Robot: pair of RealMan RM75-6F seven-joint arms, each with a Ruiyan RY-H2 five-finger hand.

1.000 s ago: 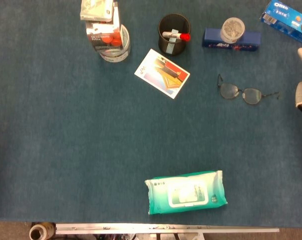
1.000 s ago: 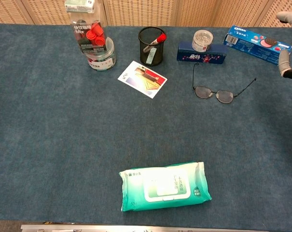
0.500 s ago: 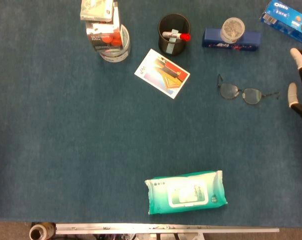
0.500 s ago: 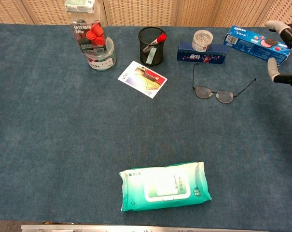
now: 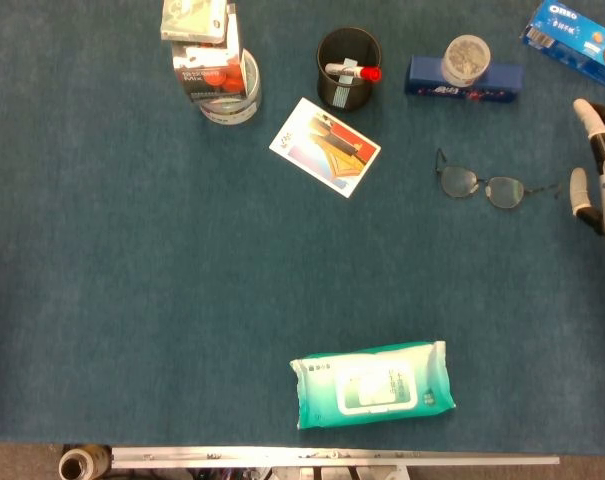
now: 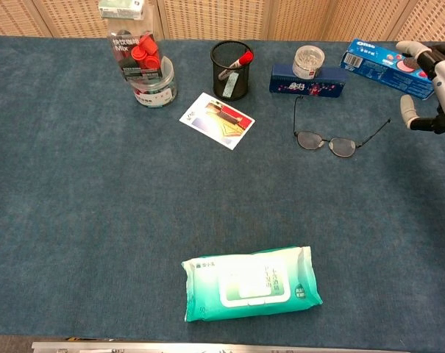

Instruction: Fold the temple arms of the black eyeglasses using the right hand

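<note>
While black eyeglasses (image 5: pixel 487 185) lie temples-out near the desk's far right corner, right hand (image 5: pixel 597 165) hovers beside, fingers spread, empty.

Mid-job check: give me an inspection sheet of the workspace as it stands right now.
Surface: blue felt table.
Job's things: black eyeglasses lying flat, both temple arms unfolded.
Clutter: wet wipes pack, card, mesh pen cup, blue box with a small jar on it, cookie box, stacked containers.
Robot hands: right robot hand at the right edge, fingers apart, holding nothing, clear of the glasses; left not in view.
Cables: nothing seen.
Surroundings: wooden panelling behind the table.
</note>
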